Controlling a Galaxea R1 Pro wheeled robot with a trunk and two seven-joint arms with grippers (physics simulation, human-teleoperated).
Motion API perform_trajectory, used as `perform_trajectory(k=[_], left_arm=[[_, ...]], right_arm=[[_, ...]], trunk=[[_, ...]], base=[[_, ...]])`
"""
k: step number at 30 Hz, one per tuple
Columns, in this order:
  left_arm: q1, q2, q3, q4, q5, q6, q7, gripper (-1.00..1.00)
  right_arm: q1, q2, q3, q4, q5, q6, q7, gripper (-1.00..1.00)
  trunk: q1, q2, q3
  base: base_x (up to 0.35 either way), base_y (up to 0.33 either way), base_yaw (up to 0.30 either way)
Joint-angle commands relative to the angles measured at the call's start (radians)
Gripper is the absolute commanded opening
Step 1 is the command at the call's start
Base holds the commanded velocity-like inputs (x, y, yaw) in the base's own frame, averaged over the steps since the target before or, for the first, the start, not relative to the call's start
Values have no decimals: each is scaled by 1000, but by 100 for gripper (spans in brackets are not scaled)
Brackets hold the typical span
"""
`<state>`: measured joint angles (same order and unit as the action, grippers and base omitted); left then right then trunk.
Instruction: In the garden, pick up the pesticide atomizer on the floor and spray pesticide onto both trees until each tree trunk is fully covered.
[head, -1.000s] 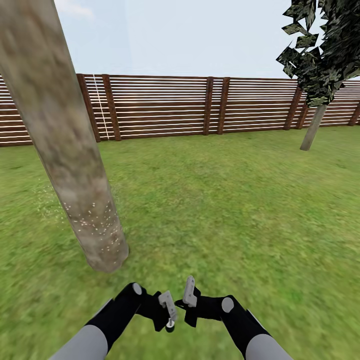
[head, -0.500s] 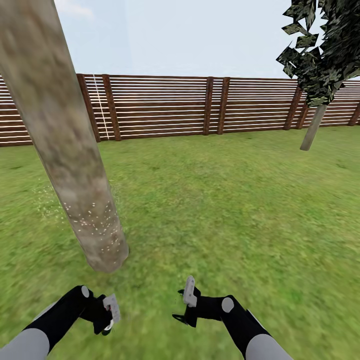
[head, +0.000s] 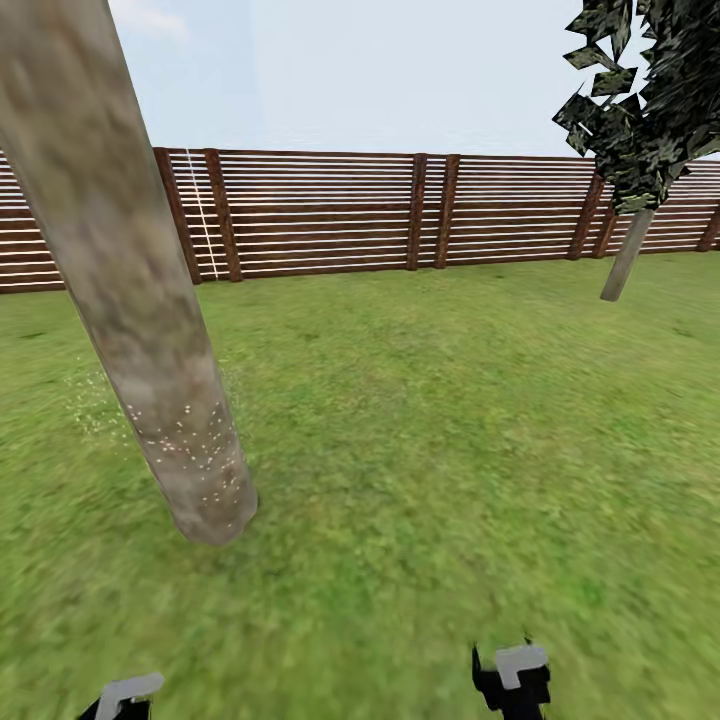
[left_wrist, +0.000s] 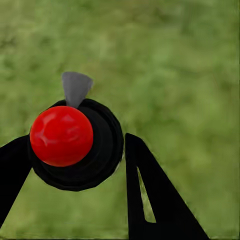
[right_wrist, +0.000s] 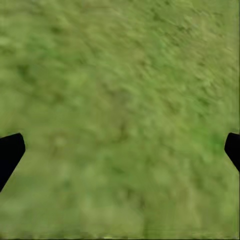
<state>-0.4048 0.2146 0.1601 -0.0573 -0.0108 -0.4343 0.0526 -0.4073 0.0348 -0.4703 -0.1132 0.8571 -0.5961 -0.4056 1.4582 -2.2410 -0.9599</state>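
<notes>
In the left wrist view the pesticide atomizer (left_wrist: 75, 145) sits between the black fingers (left_wrist: 150, 195) of the left gripper (left_wrist: 70, 165), seen end-on: a round black body with a shiny red ball on top and a small grey nozzle tip beside it. One finger presses its side and the other lies just beside it, so the fingers are closed on the atomizer. It carries no readable writing. Grass lies below it.

In the right wrist view the right gripper (right_wrist: 120, 150) has its fingers (right_wrist: 10, 152) spread wide at the two edges, with nothing but lawn between them.

In the head view the left gripper (head: 125, 695) and right gripper (head: 515, 675) show at the bottom edge, well apart. Ahead of the left one stands a thick, leaning grey-brown tree trunk (head: 120, 290), rooted in the grass (head: 420, 430). Tiny white specks of pesticide (head: 190, 450) dot its lower part and hang in the air just beside it. Farther off to the right stands a second tree (head: 640, 130) with dark foliage, and the brown slatted fence (head: 320, 215) closes the garden.
</notes>
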Motion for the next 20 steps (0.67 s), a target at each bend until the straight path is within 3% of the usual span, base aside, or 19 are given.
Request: perform_trajectory(k=[1, 5, 20], left_arm=[[18, -1, -4, 3, 11, -4, 2, -100], [31, -3, -1, 9, 23, -6, 4, -100], [34, -1, -2, 9, 15, -6, 3, -100]], right_arm=[[3, 1, 0, 33, 2, -9, -7, 100], [5, 5, 1, 81, 5, -14, -10, 100], [38, 2, 1, 84, 5, -8, -10, 100]], trunk=[[0, 0, 0], [0, 0, 0], [0, 0, 0]], base=[[0, 0, 0], [0, 0, 0], [0, 0, 0]])
